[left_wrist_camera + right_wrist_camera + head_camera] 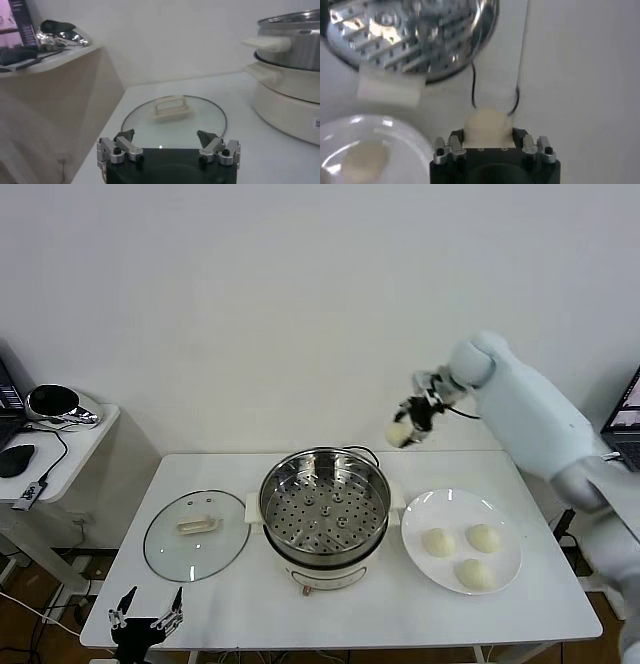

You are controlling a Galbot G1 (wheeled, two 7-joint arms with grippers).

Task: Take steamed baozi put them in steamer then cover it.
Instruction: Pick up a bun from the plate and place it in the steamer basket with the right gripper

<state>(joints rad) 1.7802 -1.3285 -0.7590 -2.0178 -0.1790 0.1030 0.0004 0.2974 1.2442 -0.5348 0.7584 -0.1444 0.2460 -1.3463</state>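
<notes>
My right gripper (407, 424) is shut on one cream-white baozi (399, 431) and holds it in the air behind and to the right of the steamer (324, 506). In the right wrist view the baozi (485, 127) sits squeezed between the fingers, with the steamer's perforated tray (415, 35) beyond it. Three baozi (439, 541) lie on the white plate (430, 510) right of the steamer. The steamer's tray holds no bun. My left gripper (147, 612) is open and empty at the table's front left edge, just before the glass lid (172, 117).
The glass lid with cream handle (197, 533) lies flat on the table left of the steamer. The steamer's white base and side handle (267, 44) show at the right of the left wrist view. A side table (50, 446) with a shiny object stands at far left.
</notes>
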